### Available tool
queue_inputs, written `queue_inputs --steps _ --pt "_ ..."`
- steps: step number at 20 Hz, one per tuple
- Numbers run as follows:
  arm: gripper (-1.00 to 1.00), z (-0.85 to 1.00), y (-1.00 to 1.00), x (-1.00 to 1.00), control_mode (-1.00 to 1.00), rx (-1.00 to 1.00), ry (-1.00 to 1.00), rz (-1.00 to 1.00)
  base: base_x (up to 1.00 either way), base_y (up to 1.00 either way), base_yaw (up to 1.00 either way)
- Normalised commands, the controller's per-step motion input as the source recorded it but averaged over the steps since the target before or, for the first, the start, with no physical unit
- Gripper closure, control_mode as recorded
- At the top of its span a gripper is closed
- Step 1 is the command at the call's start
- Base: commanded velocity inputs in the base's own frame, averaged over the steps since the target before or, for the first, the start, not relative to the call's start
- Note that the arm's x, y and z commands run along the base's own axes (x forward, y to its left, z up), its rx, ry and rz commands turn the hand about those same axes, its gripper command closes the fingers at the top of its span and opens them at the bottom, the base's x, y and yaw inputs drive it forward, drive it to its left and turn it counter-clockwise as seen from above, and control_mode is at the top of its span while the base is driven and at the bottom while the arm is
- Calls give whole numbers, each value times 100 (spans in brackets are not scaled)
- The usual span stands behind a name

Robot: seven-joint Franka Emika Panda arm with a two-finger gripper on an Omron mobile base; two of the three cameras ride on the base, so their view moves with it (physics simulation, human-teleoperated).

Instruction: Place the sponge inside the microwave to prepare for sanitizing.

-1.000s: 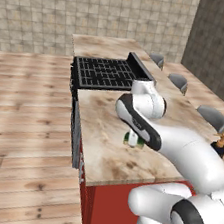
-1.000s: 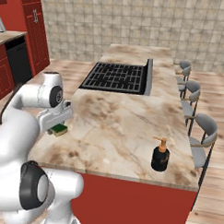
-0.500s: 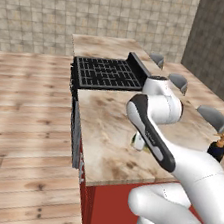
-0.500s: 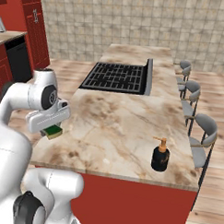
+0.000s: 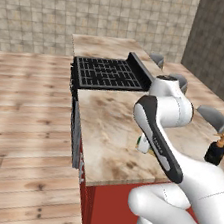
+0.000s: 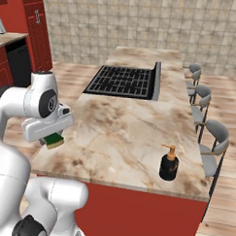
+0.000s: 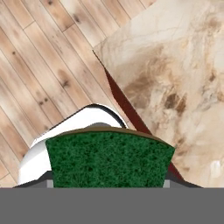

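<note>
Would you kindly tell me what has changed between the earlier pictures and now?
The arm has lifted the green-topped yellow sponge off the marble counter and swung it toward the counter's near corner, above the edge by the wooden floor. The pincer stays shut on it. The black soap bottle and black stove grate have not moved.

The tabletop looks like polished marble, beige with brown veining, over a smooth red base. The floor is matt wooden planks with visible grain. The sponge has a rough, fibrous dark green top. The stove grate looks like black matt metal. The soap bottle is glossy black.
</note>
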Motion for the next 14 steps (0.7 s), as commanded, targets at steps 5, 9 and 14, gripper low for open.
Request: queue_inputs --steps 5,9,14 --pt "100 0 0 0 -100 0 0 0 0 0 0" --pt "100 0 0 0 -100 0 0 0 0 0 0" --pt "100 0 0 0 -100 0 0 0 0 0 0"
